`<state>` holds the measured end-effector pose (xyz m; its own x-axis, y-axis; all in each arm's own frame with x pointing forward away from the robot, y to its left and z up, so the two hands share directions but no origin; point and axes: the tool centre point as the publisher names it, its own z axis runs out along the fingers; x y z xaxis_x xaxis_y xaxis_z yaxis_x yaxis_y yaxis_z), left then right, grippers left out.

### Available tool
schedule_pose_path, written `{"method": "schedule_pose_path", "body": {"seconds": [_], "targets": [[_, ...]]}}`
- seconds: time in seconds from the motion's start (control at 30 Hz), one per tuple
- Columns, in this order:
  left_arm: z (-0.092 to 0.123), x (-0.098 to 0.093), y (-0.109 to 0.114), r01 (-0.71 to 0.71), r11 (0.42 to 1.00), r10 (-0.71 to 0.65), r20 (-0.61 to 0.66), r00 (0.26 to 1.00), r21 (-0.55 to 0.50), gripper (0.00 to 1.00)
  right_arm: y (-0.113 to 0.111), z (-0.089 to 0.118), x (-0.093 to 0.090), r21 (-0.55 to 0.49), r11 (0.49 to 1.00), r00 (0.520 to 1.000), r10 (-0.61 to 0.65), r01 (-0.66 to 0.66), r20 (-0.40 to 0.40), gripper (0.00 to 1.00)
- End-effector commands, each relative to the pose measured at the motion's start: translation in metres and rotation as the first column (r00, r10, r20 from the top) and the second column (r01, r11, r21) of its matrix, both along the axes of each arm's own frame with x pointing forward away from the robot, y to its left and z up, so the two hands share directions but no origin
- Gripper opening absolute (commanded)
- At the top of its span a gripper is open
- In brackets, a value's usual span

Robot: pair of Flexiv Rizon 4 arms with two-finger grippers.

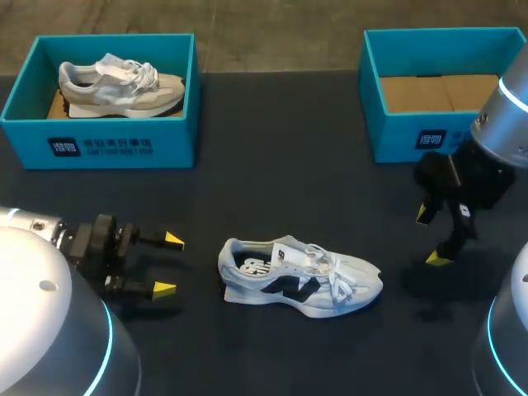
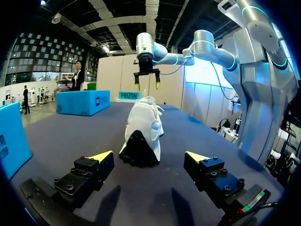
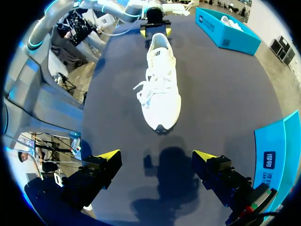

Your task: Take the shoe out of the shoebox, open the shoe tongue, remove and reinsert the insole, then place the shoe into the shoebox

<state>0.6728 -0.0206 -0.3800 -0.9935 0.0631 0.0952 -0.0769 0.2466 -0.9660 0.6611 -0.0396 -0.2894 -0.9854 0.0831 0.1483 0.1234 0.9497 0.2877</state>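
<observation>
Two open teal cardboard shoeboxes sit at the far edge of the table, well apart. L shoebox: rectangular, holds a grey-beige sneaker with white laces, lying lengthwise, toe twd the box's right end. R shoebox: same shape and colour, bare brown cardboard floor showing inside, partly hidden by the R arm.

White sneaker is out on the dark matte tabletop, near the middle and closer to the robot than the boxes, touching neither box nor gripper. It stands on its sole. Upper looks like soft white/pale-grey fabric w/ a dark navy side logo. Laces are white and loosely spread. A dark printed insole shows in the opening. Sole is pale w/ a dark patch at the heel.

Long axis runs L–R across the table: heel twd the L gripper, toe twd the R gripper. In the L wrist view the heel faces the camera, ahead of and centred btwn the fingers. In the R wrist view the toe points back at the fingers.

L gripper: fingers spread wide, nothing btwn them, low over the table just left of the heel. R gripper: fingers also apart, holding nothing, hanging tips-down above the table, past the toe, near the R shoebox.
</observation>
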Motion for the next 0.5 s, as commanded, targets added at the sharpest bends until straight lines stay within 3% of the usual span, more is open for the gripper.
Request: {"method": "schedule_pose_path", "body": {"seconds": [0.03, 0.5], "targets": [[-0.010, 0.007, -0.008, 0.021, 1.000, -0.021, -0.011, 1.000, -0.007, 1.00, 0.000, -0.001, 0.000, -0.002, 1.000, 1.000, 0.000, 0.000, 0.000, 1.00], [-0.020, 0.023, -0.028, 0.085, 0.996, -0.086, -0.016, 0.996, -0.037, 1.00, 0.000, -0.001, 0.000, -0.002, 1.000, 1.000, 0.000, 0.000, 0.000, 1.00]]}}
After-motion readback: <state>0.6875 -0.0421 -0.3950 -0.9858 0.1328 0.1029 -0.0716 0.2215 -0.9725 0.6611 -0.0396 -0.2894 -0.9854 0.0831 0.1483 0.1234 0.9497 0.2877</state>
